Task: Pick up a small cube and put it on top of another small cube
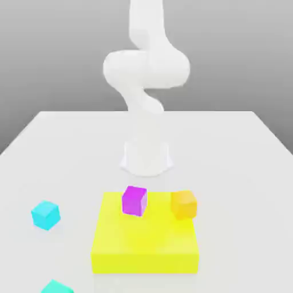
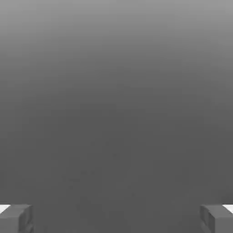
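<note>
exterior view facing arm (image 1: 146,86), elevated

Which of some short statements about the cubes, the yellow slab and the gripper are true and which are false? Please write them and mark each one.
1. The magenta cube sits on the yellow slab. True.
2. The orange cube is stacked on the magenta cube. False: the two are apart, and the orange cube is at the slab's far corner on the exterior view's right.
3. A cyan cube lies on the table, off the slab, toward the exterior view's left. True.
4. The gripper is shut on a cube. False: its fingers stand wide apart with nothing between them.
</note>
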